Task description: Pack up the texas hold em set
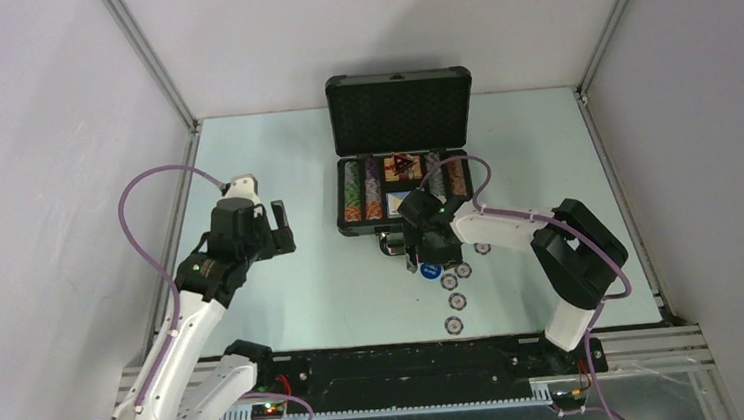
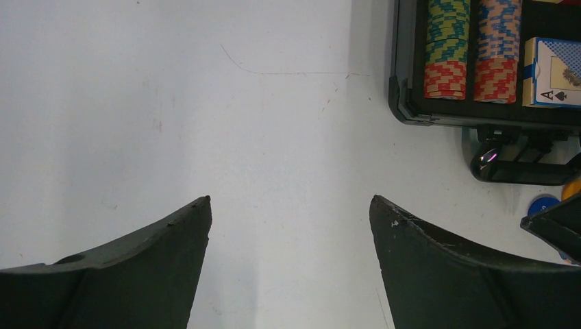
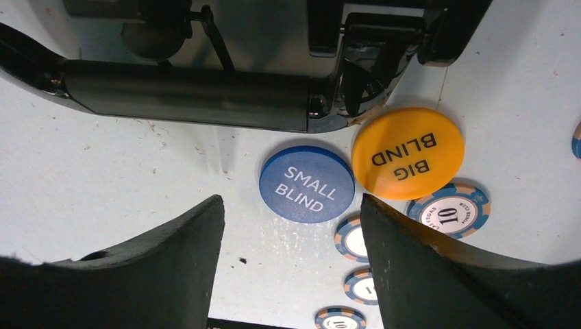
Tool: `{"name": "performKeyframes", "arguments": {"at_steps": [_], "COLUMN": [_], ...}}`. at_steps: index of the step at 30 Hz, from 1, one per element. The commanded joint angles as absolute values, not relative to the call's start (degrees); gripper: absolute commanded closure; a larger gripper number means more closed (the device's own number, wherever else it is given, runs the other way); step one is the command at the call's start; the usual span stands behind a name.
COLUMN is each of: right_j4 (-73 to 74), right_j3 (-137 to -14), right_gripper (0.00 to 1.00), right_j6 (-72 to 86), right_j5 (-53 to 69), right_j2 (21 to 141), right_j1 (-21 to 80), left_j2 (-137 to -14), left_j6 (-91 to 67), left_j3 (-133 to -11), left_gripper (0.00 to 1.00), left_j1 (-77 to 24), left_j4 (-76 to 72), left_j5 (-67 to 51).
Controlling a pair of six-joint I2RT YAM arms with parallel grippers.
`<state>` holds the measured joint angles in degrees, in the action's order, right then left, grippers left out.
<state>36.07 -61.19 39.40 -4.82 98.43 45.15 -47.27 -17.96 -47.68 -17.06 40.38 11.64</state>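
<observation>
Card box runs off the left wrist view's right edge; a chip off the right wrist's

I saw the dark briefcase standing open at the far side of the surface, lid upright, with striped chip stacks in rows inside. Just beside its handle lay the blue SMALL BLIND button and the orange BIG BLIND button, side by side, with loose blue-edged chips flat nearby.
</observation>
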Motion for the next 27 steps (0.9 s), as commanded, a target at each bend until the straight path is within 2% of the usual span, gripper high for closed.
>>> {"name": "performKeyframes", "arguments": {"at_steps": [1, 7, 27], "right_j4": [35.28, 33.38, 37.35], "right_j3": [-62.05, -62.04, -64.84], "right_gripper": [0.24, 0.26, 0.45], "right_j6": [40.31, 39.77, 38.73], "right_j5": [-4.46, -4.27, -7.91], "right_j2": [99.87, 101.47, 104.81], "right_j1": [45.44, 45.48, 48.09], "left_j2": [-47.03, -47.16, -47.51], "left_j6": [-17.14, -17.14, -17.05], "left_j3": [-47.66, -47.64, -47.64], "left_gripper": [0.10, 0.10, 0.10], "left_j1": [-16.73, -16.77, -16.70], "left_j4": [38.94, 38.95, 38.94], "left_j5": [11.78, 11.69, 11.63]}}
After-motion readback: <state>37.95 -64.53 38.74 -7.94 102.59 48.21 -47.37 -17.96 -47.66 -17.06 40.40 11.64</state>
